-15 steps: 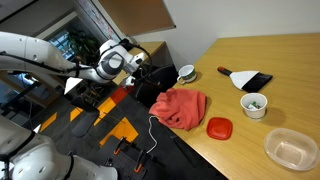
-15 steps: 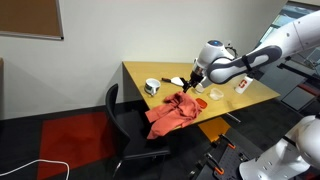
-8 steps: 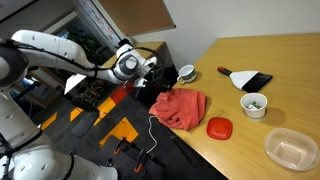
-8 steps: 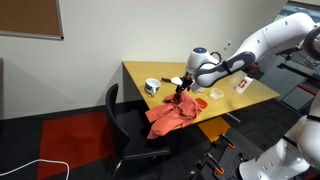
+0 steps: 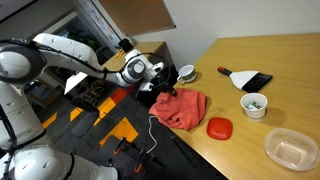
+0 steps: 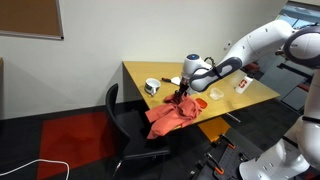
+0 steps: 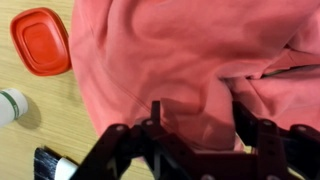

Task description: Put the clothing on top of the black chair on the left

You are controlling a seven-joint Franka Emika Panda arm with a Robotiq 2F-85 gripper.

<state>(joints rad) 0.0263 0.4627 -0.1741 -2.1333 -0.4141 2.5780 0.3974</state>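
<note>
- Tool (image 7: 197,118): jaws spread wide in the wrist view, nothing clamped. Pink-red fabric filled the gap between the two fingers (image 7: 155,116).
- Tool sat directly over the clothing (image 7: 180,50). Could not tell whether the fingertips touched the cloth.
- In both exterior views the tool (image 5: 165,90) (image 6: 178,96) pointed down at the clothing's upper edge, near the worktop corner.
- Clothing (image 5: 182,107) (image 6: 175,113): bunched on the worktop (image 5: 270,60) at its edge, part of it hanging over that edge.
- Black chair (image 6: 125,125): just beside the same worktop edge, below the hanging cloth. Not clear whether cloth and seat touched.
- Red lid (image 5: 219,127) (image 7: 41,42): flat on the worktop, apart from the clothing.
- White cup (image 5: 186,72) (image 6: 152,87): on the worktop near its corner.
- Small bowl (image 5: 254,104) and clear container (image 5: 291,148): on the worktop, further in.
</note>
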